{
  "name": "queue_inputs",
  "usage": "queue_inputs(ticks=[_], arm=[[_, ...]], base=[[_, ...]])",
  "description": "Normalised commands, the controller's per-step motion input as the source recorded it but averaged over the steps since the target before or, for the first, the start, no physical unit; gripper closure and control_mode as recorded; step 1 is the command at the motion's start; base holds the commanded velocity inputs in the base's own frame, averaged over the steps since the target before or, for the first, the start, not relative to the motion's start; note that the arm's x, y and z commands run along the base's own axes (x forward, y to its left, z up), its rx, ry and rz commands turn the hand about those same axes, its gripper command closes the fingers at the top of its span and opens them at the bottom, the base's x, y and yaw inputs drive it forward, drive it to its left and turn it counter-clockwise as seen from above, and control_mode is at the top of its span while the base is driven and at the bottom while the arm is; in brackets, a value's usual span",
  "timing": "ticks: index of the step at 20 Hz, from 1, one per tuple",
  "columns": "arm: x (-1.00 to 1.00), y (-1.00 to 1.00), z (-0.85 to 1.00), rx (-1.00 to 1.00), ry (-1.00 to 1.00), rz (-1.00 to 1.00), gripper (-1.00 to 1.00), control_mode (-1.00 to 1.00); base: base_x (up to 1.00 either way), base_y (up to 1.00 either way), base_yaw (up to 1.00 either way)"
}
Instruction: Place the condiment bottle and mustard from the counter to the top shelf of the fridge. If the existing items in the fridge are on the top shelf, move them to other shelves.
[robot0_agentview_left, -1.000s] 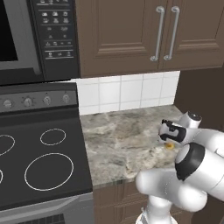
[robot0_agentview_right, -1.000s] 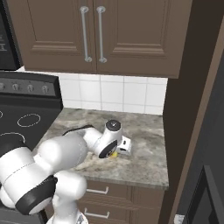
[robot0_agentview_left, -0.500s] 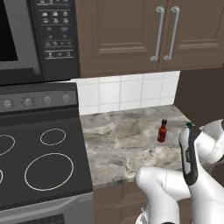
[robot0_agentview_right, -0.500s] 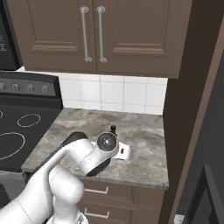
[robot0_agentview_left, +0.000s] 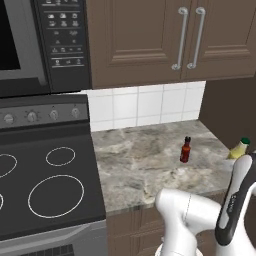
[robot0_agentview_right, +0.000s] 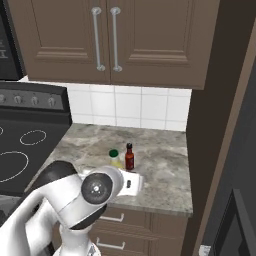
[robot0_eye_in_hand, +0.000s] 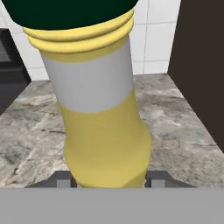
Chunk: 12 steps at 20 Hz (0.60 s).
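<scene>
The mustard, a yellow bottle with a white band and green cap, sits close up between my gripper's fingertips, which are shut on its lower body. It is held tilted in the air above the counter's front and shows behind my arm. The condiment bottle, dark red with a black cap, stands upright on the counter, just right of the mustard. The fridge's dark front shows in part at the right edge; its top shelf, the other shelves and the existing items are out of view.
A black stovetop borders the counter on the left, under a microwave. Brown wall cabinets hang over the tiled backsplash. A tall dark panel closes the counter's right end.
My arm has swung from over the bottles down to the counter's front right, uncovering the condiment bottle, which stays put. The mustard has shifted slightly right in my grip.
</scene>
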Motion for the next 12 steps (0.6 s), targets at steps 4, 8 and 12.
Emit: queue_inputs(ticks=[4,8,12], arm=[[-1.0,0.04,1.0,-0.11,-0.01,0.0,1.0,-1.0],[-0.86,0.41,0.97,-0.1,0.06,0.0,1.0,-1.0],[-0.47,1.0,0.54,-0.01,0.11,-0.01,1.0,-1.0]], base=[[0.0,0.0,0.0],[0.0,0.0,0.0],[0.0,0.0,0.0]])
